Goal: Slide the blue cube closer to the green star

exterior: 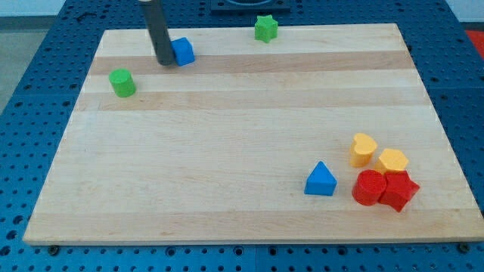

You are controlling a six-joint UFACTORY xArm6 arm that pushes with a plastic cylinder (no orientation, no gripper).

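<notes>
rod end, my tip [164, 63], sits down on the board near the view's top left, touching or all but touching the left face of the blue cube [183, 51]. no claw on this rig: just a straight dark matte rod, so nothing opens or closes and nothing is held; it only bears against the cube's side.

writing: none readable on any block, the board or the rod.

blue cube: just right of my tip, smooth plastic, glossy top face, square edges, turned a little so one corner faces the view's bottom.

green star [265, 28]: well right of my tip and slightly toward the view's top, close to the board's top edge. pointed outline, same smooth plastic. well apart from the cube.

green cylinder [122, 82]: left of my tip and a little toward the view's bottom, standing upright, round top.

far from my tip, toward the view's bottom right, a cluster: blue triangle [321, 180] standing alone on the cluster's left; yellow heart [364, 149] and yellow hexagon-like block [393, 161] side by side, touching or nearly so; below them red cylinder [369, 187] and red star-like block [399, 190] pressed together.

wooden board [242, 136]: pale planks with lengthwise grain and visible strip joins, light sheen. around it a blue perforated table [38, 91], regular rows of small holes.
</notes>
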